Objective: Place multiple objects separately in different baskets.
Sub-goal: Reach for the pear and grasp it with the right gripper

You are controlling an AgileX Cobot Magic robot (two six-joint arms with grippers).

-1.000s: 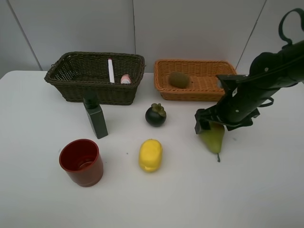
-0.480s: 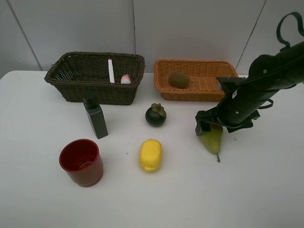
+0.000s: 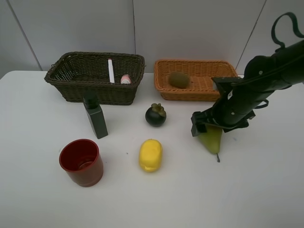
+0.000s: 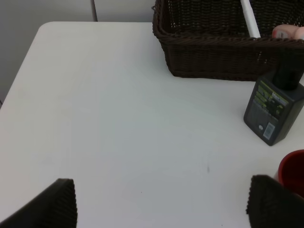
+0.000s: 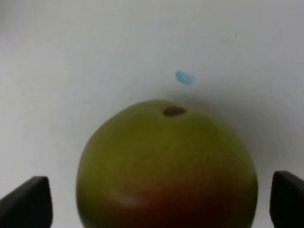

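Right gripper (image 3: 208,127) is straddling the pear (image 3: 212,140), jaws wide.
Left gripper (image 4: 161,204) is hanging wide open near the cup (image 3: 81,161) and green bottle (image 3: 96,117); marker (image 3: 110,70) and pink bottle (image 3: 125,79) are lying in the dark basket (image 3: 71,90); lemon (image 3: 150,155) and mangosteen (image 3: 156,115) are sitting mid-table; kiwi (image 3: 178,79) is lying in the tan basket (image 3: 209,92).

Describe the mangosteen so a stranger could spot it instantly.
Find the dark basket and orange basket at the table's back. Before the gap between them sits the mangosteen. It's the only round, near-black fruit, with a green leafy cap.
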